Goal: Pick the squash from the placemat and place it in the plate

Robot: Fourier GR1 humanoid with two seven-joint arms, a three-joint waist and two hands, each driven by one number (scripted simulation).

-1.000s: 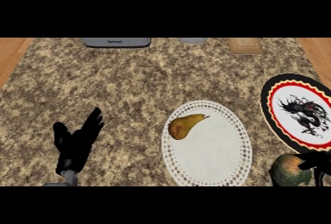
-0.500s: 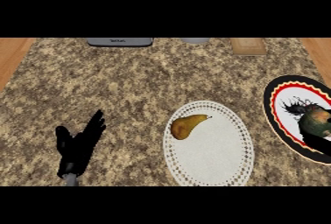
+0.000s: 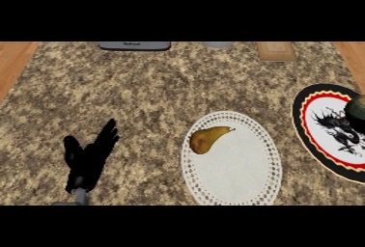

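Observation:
A yellow-brown pear lies on the upper left part of a white lace-edged placemat [image 3: 239, 176]. To the right of the mat is the plate [image 3: 299, 126], with a black rim, a red ring and a black drawing on white; the view's right edge cuts it off. My left hand [image 3: 89, 159] rests open at the lower left, fingers up, well apart from the mat. A dark olive shape [image 3: 357, 108] at the right edge, over the plate, seems to be the squash. Too little of my right hand shows to tell its state.
The counter's top is speckled stone with wooden borders [image 3: 14, 58] at the left and right. Along the far edge stand a grey appliance [image 3: 134, 46], a small grey object [image 3: 217, 45] and a wooden block [image 3: 276, 50].
The dark shape at the right edge has moved from the lower right corner up and away over the plate. The pear and my left hand have stayed in place.

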